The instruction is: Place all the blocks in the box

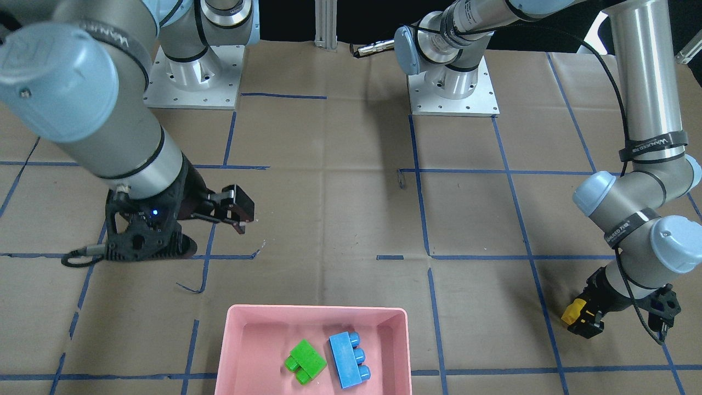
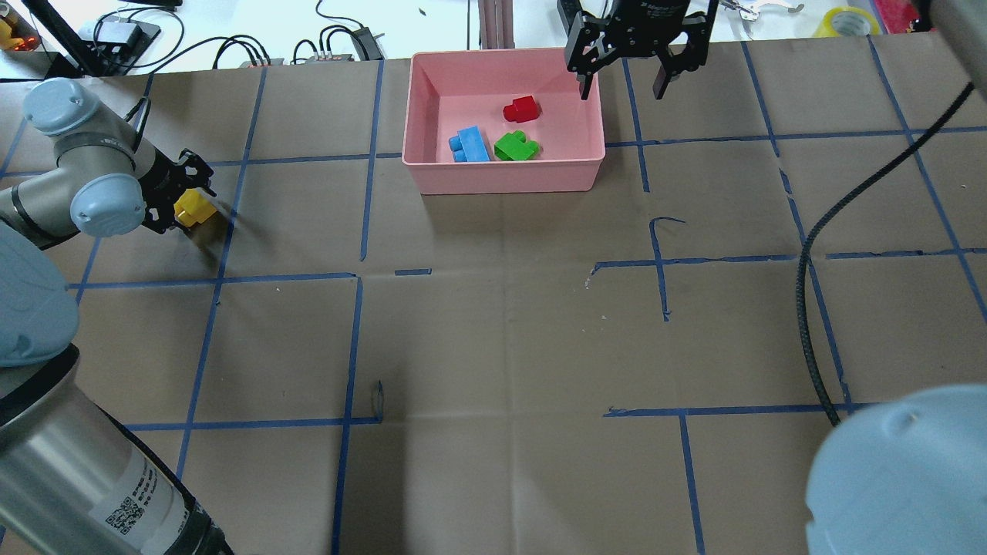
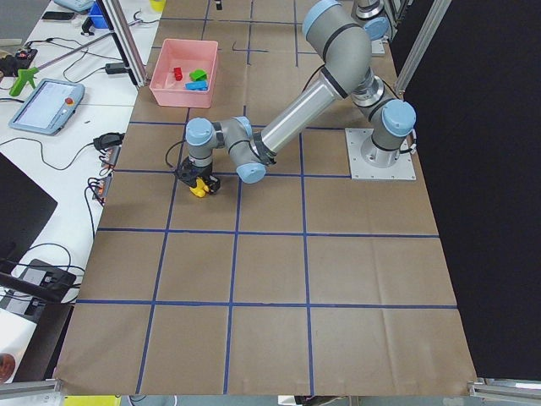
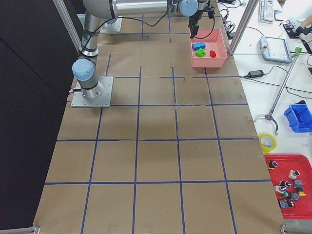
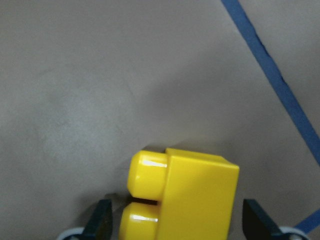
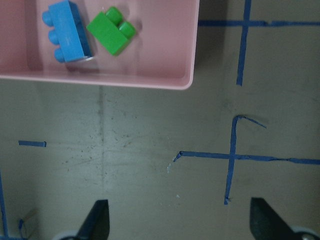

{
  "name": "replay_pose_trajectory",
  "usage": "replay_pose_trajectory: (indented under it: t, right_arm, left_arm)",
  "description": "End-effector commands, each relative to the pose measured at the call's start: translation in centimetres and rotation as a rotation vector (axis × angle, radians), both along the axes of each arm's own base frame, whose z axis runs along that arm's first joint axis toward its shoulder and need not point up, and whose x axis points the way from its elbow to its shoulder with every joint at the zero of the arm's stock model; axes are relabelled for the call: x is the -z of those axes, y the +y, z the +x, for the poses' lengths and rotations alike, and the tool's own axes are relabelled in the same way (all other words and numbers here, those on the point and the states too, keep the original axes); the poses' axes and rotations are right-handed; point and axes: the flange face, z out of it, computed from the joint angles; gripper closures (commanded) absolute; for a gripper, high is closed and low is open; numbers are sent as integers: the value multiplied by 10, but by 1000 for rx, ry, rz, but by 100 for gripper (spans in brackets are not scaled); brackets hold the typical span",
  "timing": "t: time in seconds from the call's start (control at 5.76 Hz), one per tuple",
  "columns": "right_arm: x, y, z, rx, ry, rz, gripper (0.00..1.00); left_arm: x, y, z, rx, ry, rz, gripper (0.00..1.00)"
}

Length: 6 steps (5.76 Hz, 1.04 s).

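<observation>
The pink box (image 2: pixel 505 176) stands at the table's far middle and holds the blue block (image 2: pixel 469 144), the green block (image 2: pixel 515 146) and the red block (image 2: pixel 521 109). The front view shows the box (image 1: pixel 318 311) with the blue (image 1: pixel 345 359) and green (image 1: pixel 304 361) blocks; the red one is cut off there. My right gripper (image 2: pixel 628 77) is open and empty, raised by the box's right far corner. The yellow block (image 2: pixel 193 208) lies on the table at far left. My left gripper (image 2: pixel 181 196) is down around it, open, with the block (image 5: pixel 195 195) between the fingers.
Blue tape lines grid the brown paper table. The two arm bases (image 1: pixel 452 88) stand at the robot's edge. A black cable (image 2: pixel 810 308) hangs over the right half. A tablet (image 3: pixel 46 106) and a red parts tray (image 4: pixel 290 183) lie beyond the table's far edge.
</observation>
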Motion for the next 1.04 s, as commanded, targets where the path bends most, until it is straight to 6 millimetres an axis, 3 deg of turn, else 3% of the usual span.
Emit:
replay_pose_trajectory:
  t: [0.0,0.17,0.35,0.52,0.69,0.87]
  right_arm:
    - [-25,88,-16,8,30,18,0]
    - [-20,105,-28,11,107,26,0]
    - [-13,111,-32,19,107,42,0]
    - [-4,130,-30,20,105,63,0]
    - [6,144,-34,21,106,70,0]
    - [2,156,-35,24,109,67,0]
  left_arm:
    - [-3,2,-1,6,17,1,44]
    - [-10,0,-2,8,13,-7,50]
    - [-10,0,-1,8,15,-5,57]
    - [-10,0,-2,11,20,2,63]
    - [-12,0,-6,12,75,15,82]
    - [-21,2,-7,10,125,55,100]
